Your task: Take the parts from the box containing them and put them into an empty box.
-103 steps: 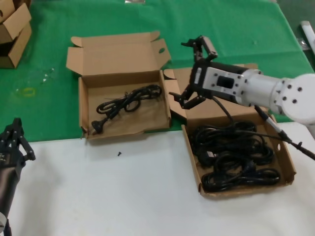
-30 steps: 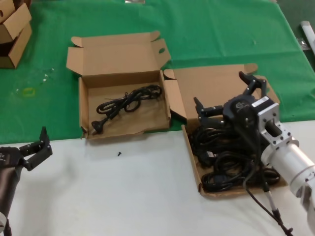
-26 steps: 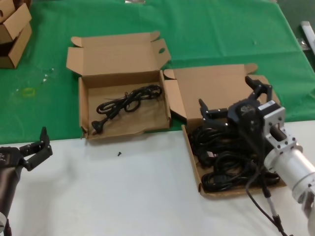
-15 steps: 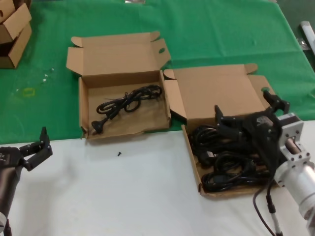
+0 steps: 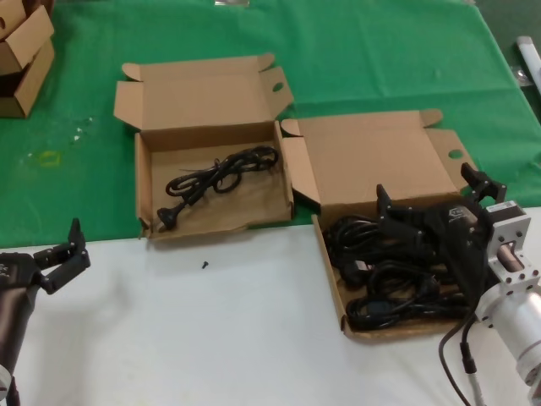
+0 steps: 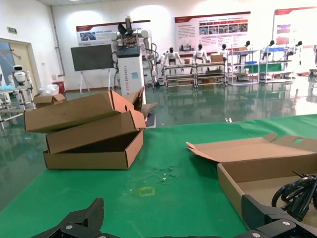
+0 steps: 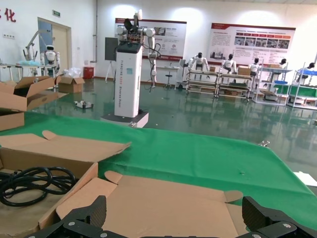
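Moved since earlier: our right end effector (image 5: 435,201) has swung from above the gap between the two cartons down to the full box (image 5: 334,292), and now hangs low over its cords; the left one has opened wide.
Right end effector: fingers spread wide and released, gripping nothing; the near finger (image 5: 390,209) is just above the cord pile, the far one by the lid.
Left end effector: ours (image 5: 59,258) waits over the white bench (image 5: 211,338), well to the left of the full box, fingers apart and holding nothing.
Parts: the pile of black coiled cords (image 5: 389,275) lies inside the full box; one moved cord (image 5: 215,179) already rests in the receiving box (image 5: 148,199), just left of the full box.
Step in hand: we judge the one cord's transfer done, with both arms now at rest.
Next move: we would stay still, with both grippers open and empty.
In the way: the cords overlap and may drag one another up; the raised flaps (image 5: 300,173) between the boxes must be cleared.
Around: smaller stacked cartons (image 5: 24,55) sit on the green cloth (image 5: 380,51), far left of the full box; a small dark speck (image 5: 204,264) lies on the bench.
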Tool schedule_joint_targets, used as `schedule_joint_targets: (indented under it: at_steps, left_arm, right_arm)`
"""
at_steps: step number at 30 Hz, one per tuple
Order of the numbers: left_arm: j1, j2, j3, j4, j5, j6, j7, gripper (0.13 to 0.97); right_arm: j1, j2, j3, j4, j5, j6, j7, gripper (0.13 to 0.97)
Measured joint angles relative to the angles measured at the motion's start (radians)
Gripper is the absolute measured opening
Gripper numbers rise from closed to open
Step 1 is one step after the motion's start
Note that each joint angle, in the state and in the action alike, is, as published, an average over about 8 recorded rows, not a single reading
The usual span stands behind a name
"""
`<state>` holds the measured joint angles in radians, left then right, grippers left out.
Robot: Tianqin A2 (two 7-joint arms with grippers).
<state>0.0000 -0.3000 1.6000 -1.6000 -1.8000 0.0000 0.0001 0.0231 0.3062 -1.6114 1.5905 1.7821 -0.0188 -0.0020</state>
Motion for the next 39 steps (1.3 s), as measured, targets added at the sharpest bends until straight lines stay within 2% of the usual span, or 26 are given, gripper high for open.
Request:
schedule_joint_targets:
  at_steps: [39]
  left_arm:
    - [0.0,0.0,0.0,0.0,0.0,0.0,0.0,0.966]
  right_arm:
    - [0.0,0.0,0.0,0.0,0.0,0.0,0.0,0.966]
